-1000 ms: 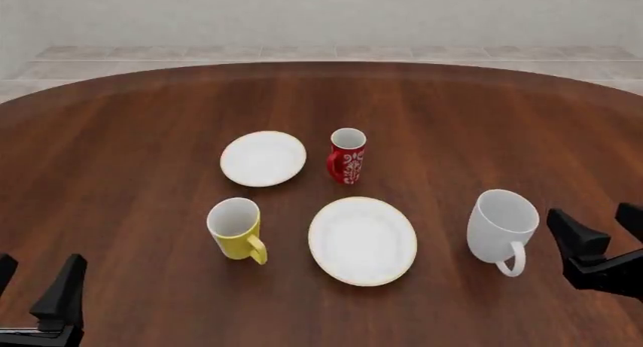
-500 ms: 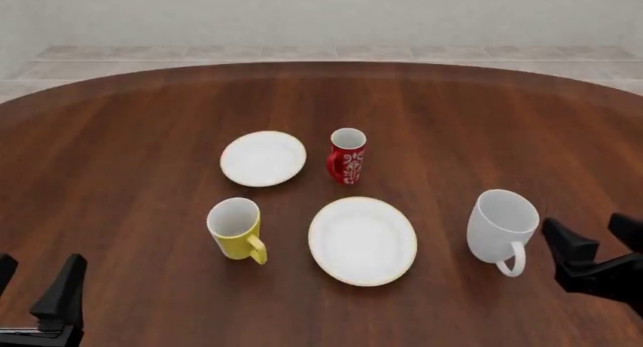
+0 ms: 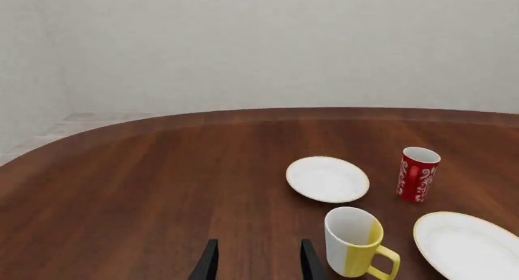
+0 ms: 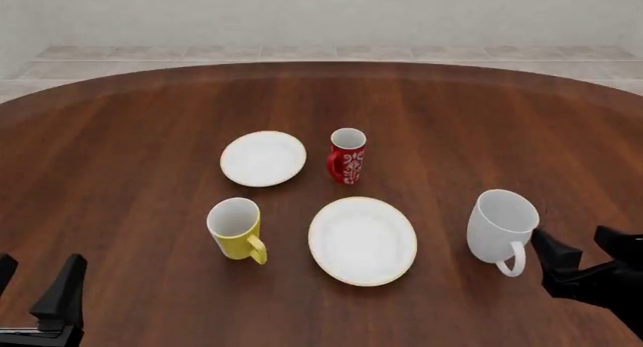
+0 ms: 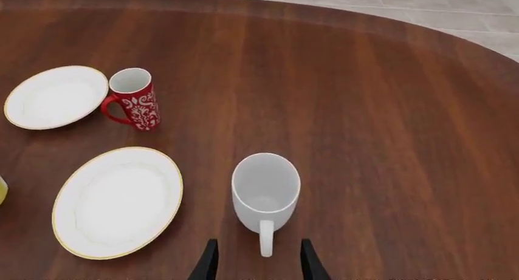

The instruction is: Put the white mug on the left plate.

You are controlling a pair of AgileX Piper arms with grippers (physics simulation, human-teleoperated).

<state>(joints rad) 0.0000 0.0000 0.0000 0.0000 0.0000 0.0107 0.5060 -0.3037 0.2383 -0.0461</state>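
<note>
The large white mug (image 4: 501, 225) stands upright at the right of the table, its handle toward the near side; it also shows in the right wrist view (image 5: 265, 191). The small gold-rimmed left plate (image 4: 263, 158) lies empty at centre left and shows in both wrist views (image 3: 327, 178) (image 5: 55, 96). My right gripper (image 4: 580, 254) is open, just right of and slightly nearer than the white mug's handle, apart from it; its fingertips (image 5: 208, 260) frame the handle. My left gripper (image 4: 38, 283) is open at the near left corner, far from everything.
A yellow mug (image 4: 237, 229) stands near left of centre. A red patterned mug (image 4: 347, 156) stands right of the small plate. A larger gold-rimmed plate (image 4: 363, 240) lies between the yellow and white mugs. The round table's far edge (image 4: 321, 65) curves across the back.
My right gripper has moved left and nearer the table's front, closing in on the white mug's handle. The mugs, plates and left arm have not moved.
</note>
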